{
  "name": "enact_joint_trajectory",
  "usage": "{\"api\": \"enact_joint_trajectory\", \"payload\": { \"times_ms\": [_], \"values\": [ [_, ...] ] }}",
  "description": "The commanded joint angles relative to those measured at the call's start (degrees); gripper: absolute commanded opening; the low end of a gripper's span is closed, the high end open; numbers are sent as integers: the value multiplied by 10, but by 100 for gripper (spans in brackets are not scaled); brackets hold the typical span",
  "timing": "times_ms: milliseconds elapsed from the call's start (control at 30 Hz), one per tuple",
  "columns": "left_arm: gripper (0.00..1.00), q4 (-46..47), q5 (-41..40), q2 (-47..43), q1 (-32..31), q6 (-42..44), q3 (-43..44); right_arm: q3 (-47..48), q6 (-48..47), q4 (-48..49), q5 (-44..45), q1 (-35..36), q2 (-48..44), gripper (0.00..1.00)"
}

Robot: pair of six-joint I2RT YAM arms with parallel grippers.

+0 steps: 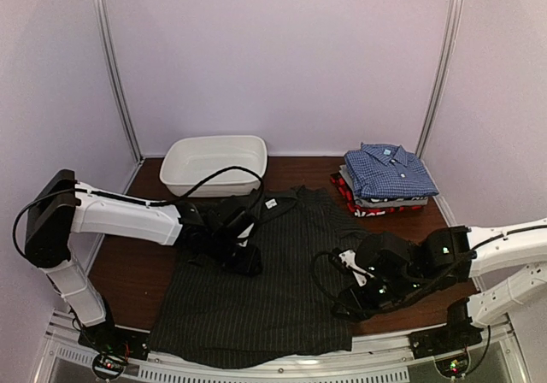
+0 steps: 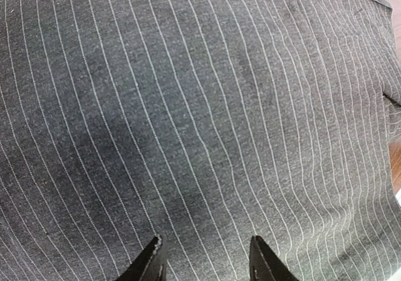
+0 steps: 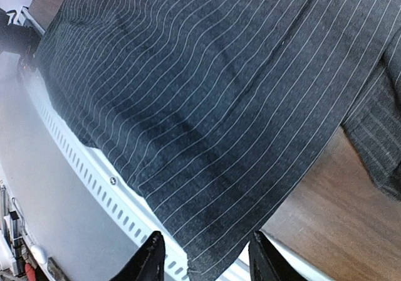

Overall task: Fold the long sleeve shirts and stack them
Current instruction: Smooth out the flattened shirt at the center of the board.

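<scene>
From above, my left fingers [image 1: 249, 262] sit low on the black cloth shirt with thin white pinstripes [image 1: 273, 315], which lies spread flat on the brown wooden bench [image 1: 128, 263]. My right fingers [image 1: 344, 304] hover at its right edge. Well beyond them is the stack of folded shirts [image 1: 389, 173], blue checked on top.

At my left wrist, the fingers stand apart, with only pinstriped cloth ahead.

At my right wrist, they stand apart and empty, the shirt's hem just ahead.
</scene>
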Motion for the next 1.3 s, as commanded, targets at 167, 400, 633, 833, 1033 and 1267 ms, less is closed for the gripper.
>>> {"api": "enact_joint_trajectory", "payload": {
  "times_ms": [167, 400, 633, 833, 1033, 1267],
  "values": [
    [46, 17, 9, 8, 3, 12, 19, -1, -17, 71, 45, -8, 81, 42],
    [46, 19, 8, 11, 3, 10, 7, -60, -3, 174, -11, 2, 159, 40],
    [46, 25, 11, 1, 4, 0, -24, -101, 31, 189, -19, 44, 166, 41],
    [46, 44, 22, -31, 4, -22, -75, -107, 48, 149, 3, 55, 125, 42],
    [46, 50, 16, -49, 4, -32, -80, -38, 15, 123, 57, 11, 99, 45],
    [46, 30, -62, -37, 12, -31, -31, -6, -25, 258, 63, -106, 136, 45]
  ]
}}
